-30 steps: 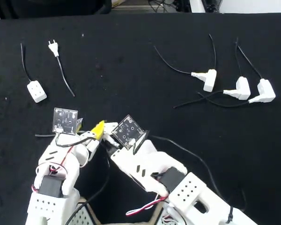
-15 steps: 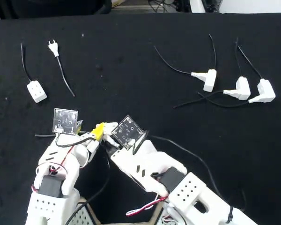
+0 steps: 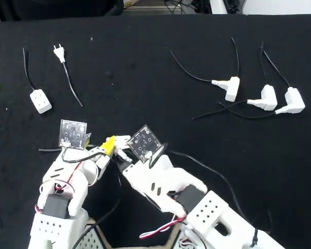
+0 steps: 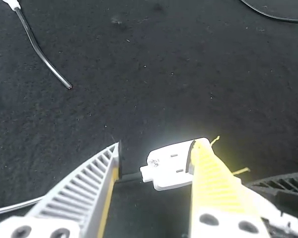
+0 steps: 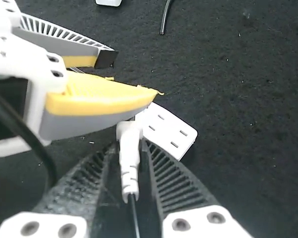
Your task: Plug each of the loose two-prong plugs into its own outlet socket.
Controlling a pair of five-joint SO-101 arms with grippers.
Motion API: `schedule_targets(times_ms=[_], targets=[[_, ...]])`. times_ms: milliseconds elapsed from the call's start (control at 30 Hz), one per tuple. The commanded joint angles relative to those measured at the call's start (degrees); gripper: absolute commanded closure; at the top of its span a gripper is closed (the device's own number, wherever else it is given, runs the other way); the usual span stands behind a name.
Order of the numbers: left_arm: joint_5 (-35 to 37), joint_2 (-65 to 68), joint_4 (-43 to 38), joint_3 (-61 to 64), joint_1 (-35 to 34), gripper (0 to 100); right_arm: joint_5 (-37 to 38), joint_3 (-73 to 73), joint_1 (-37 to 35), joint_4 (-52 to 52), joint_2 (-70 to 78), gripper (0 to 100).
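- Two-prong plug [image 5: 128,168]: white with a black cable, sitting clamped between the black fingers of the right gripper [image 5: 130,147], its nose lying at the edge of the outlet socket [image 5: 168,130].
- Outlet socket: white, lying flat on the black worktop [image 3: 145,62] at the front, between both arms. It is resting against the yellow finger [image 4: 208,173] of the left gripper [image 4: 157,145], which is standing partly open.
- Second plug [image 3: 58,51] and second socket [image 3: 40,100]: lying apart at far left.
- Three white connectors [image 3: 268,97]: lying at far right.

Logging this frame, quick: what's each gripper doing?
Left gripper: open around the socket.
Right gripper: closed on a plug.
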Motion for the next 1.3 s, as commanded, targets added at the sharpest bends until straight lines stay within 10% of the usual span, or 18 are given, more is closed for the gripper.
schedule_targets(times_ms=[0, 1267], targets=[[-0.79, -0.35, 0.35, -0.40, 0.66, 77, -0.70, -0.75, 0.53, -2.11, -1.89, 98.8], [-0.97, -0.44, 0.00, 1.36, 3.65, 77, 2.90, -1.36, -0.97, -2.11, -1.89, 98.8]])
